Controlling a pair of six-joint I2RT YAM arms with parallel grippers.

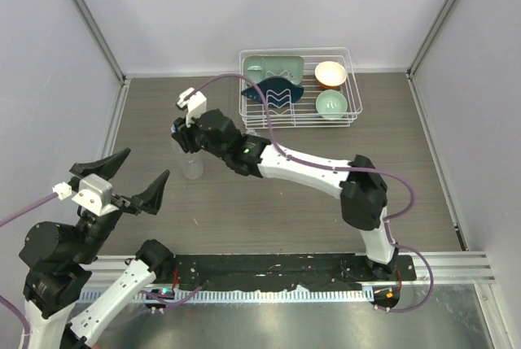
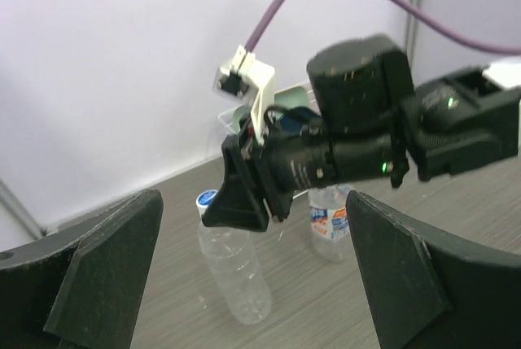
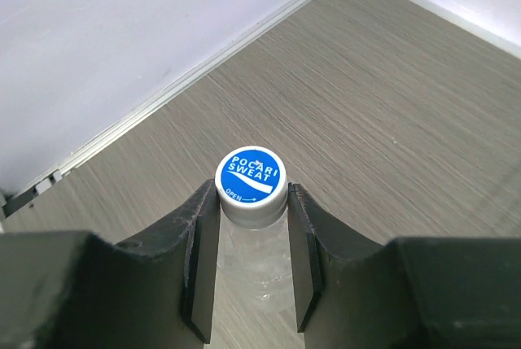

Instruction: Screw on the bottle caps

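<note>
My right gripper is shut on a bottle cap, white with a blue printed top, which sits on the neck of the unlabelled clear bottle. That bottle stands upright on the table, and its cap also shows in the left wrist view. The labelled bottle stands to the right of it, its top hidden by the right arm. The second cap is hidden. My left gripper is open and empty, raised to the near left of both bottles.
A white wire dish rack stands at the back of the table, holding a green tray, a dark blue dish, an orange bowl and a green bowl. Walls close in on both sides.
</note>
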